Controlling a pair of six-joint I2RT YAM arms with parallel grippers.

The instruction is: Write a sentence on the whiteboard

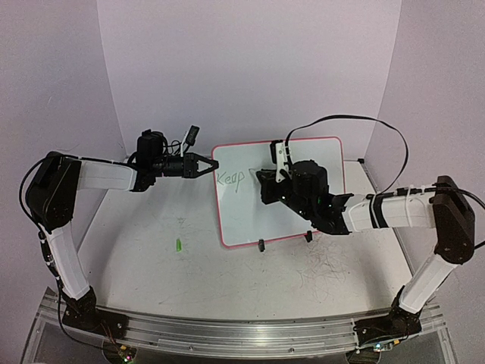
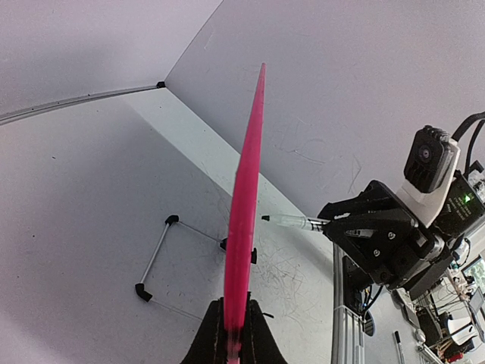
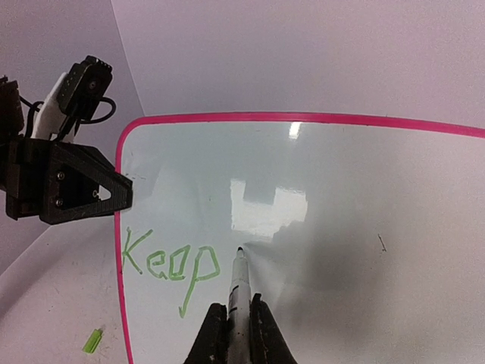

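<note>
Talking about the whiteboard (image 1: 242,216), propped up mid-table between both arms. Probably light, stiff, slick-faced and tippy under pen pressure, so best pinched at the red-pink rim. Left gripper (image 2: 231,341) clamped on that left edge. Right gripper (image 3: 231,330) closed around a marker (image 3: 239,280), tip at the board. Only green "Keep" of the sentence (image 3: 170,265) written.

Green sentence (image 3: 173,267), pink-rimmed white whiteboard (image 3: 364,197)
</note>
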